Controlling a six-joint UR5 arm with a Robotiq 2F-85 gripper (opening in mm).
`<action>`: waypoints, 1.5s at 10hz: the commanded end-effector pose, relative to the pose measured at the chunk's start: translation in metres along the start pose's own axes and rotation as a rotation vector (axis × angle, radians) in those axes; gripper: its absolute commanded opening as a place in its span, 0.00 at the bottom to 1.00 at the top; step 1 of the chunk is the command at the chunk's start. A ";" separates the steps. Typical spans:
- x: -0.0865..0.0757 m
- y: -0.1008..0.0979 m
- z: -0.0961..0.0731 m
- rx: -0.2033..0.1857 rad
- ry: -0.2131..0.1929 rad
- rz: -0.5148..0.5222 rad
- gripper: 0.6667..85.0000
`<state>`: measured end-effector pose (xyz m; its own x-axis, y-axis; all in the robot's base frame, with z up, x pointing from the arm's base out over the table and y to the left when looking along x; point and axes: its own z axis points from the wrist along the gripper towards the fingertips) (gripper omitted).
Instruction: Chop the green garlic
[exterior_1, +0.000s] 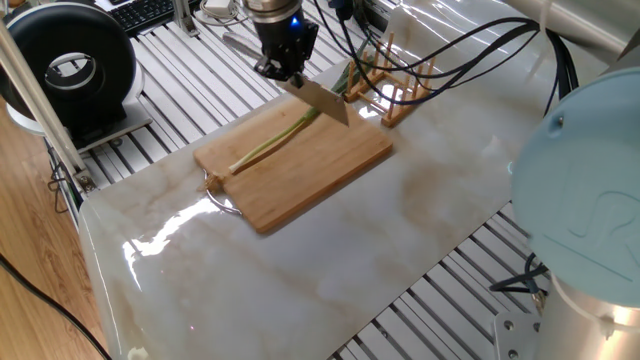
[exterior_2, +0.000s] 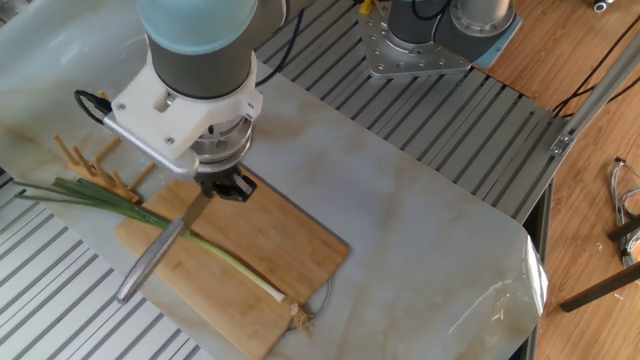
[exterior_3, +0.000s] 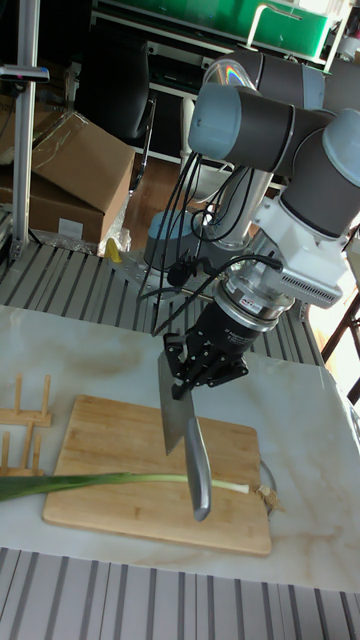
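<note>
1. Green garlic (exterior_1: 270, 143) lies along the wooden cutting board (exterior_1: 330, 170) on the marble tabletop (exterior_1: 400, 240); its pale end rests on the board, and its green leaves run off the board's far edge past a wooden peg rack (exterior_1: 395, 95).

2. In the other fixed view the garlic (exterior_2: 215, 260) crosses the board (exterior_2: 270, 250) diagonally, with the whitish tip near the board's lower corner and the leaves (exterior_2: 70, 192) fanning out over the slatted metal surface beside the rack (exterior_2: 95, 160).

3. In the tall fixed view the stalk (exterior_3: 110, 482) lies nearly level across the board (exterior_3: 120, 440), its pale end toward the right.

4. The gripper (exterior_3: 205, 372) points down above the board, its fingers closed tight on a kitchen knife (exterior_3: 185, 440).

5. In the tall fixed view the knife's blade sits just below the fingers and its grey handle (exterior_3: 199, 475) sticks out toward the camera, crossing in front of the stalk.

6. In one fixed view the gripper (exterior_1: 283, 62) sits over the board's far end, and the blade (exterior_1: 322, 100) slants down above the green part of the stalk; whether the edge touches the garlic cannot be told.

7. In the other fixed view the gripper (exterior_2: 222, 186) hangs above the leafy half, and the knife handle (exterior_2: 150, 262) reaches past the board's edge.

8. Black cables (exterior_1: 450, 50) loop from the arm over the rack.
</note>
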<state>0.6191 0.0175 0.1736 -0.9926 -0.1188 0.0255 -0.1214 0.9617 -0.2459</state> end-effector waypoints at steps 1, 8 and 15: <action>0.004 0.010 -0.001 -0.044 0.016 0.060 0.01; 0.003 -0.030 -0.006 -0.015 0.030 0.089 0.01; 0.018 -0.124 0.025 0.020 -0.015 -0.041 0.01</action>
<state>0.6216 -0.0749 0.1810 -0.9928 -0.1184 0.0174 -0.1189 0.9591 -0.2569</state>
